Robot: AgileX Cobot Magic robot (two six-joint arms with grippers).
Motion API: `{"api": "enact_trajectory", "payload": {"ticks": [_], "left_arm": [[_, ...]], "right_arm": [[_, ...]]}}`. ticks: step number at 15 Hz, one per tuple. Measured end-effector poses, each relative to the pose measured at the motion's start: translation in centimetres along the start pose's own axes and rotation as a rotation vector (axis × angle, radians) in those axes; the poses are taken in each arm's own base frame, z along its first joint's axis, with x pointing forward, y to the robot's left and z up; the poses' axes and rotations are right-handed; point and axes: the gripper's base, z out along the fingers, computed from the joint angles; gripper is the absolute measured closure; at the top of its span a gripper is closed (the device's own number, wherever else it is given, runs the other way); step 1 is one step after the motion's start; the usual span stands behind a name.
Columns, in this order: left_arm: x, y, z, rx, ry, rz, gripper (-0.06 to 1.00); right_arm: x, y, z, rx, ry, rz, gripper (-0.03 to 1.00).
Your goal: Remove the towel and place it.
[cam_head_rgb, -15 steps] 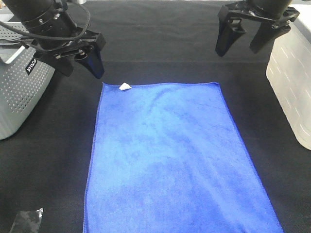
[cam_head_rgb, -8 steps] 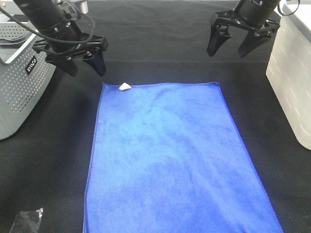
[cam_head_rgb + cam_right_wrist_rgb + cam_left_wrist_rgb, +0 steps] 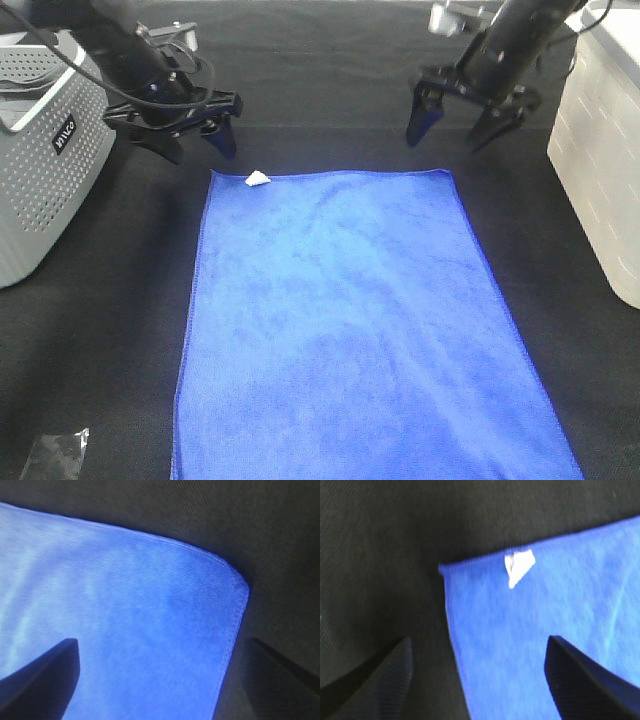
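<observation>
The towel (image 3: 350, 320) is a large bright blue cloth lying flat on the black table cloth, with a small white tag (image 3: 258, 179) at its far left corner. My left gripper (image 3: 196, 145) hangs open just beyond that corner, which lies between its fingers in the left wrist view, towel (image 3: 545, 630) and tag (image 3: 519, 566) below them. My right gripper (image 3: 457, 126) stands open just beyond the far right corner. In the right wrist view the towel's (image 3: 125, 610) rounded stitched corner lies between its fingers. Neither gripper holds anything.
A grey perforated basket (image 3: 40, 170) stands at the left edge, close to the left arm. A white ribbed bin (image 3: 600, 170) stands at the right edge, beside the right arm. A small dark shiny scrap (image 3: 55, 455) lies at the near left.
Both arms have come down and inward toward the towel's far corners, left gripper to the tag corner, right gripper to the other. The towel has not moved. Both grippers stay open.
</observation>
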Motion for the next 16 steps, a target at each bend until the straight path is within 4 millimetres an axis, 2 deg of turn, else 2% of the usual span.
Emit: {"api": "enact_trajectory", "payload": {"ticks": [2,4,6,9,16], "left_arm": [[-0.3,0.5,2.0,-0.016,0.043,0.009,0.24],[0.0,1.1,3.9,-0.041,0.084,0.010,0.24],[0.3,1.5,5.3,-0.045,0.106,0.008,0.24],[0.2,1.6,5.8,-0.043,0.096,0.007,0.24],[0.3,1.6,6.2,-0.030,0.101,-0.004,0.24]], "right_arm": [[0.1,-1.3,1.9,0.005,0.027,0.022,0.11],[0.0,-3.1,2.9,0.014,0.034,0.052,0.11],[0.1,-3.9,3.8,0.010,0.034,0.069,0.11],[0.1,-4.3,5.4,0.007,0.029,0.080,0.11],[0.1,-4.4,5.7,0.004,0.025,0.074,0.11]]}}
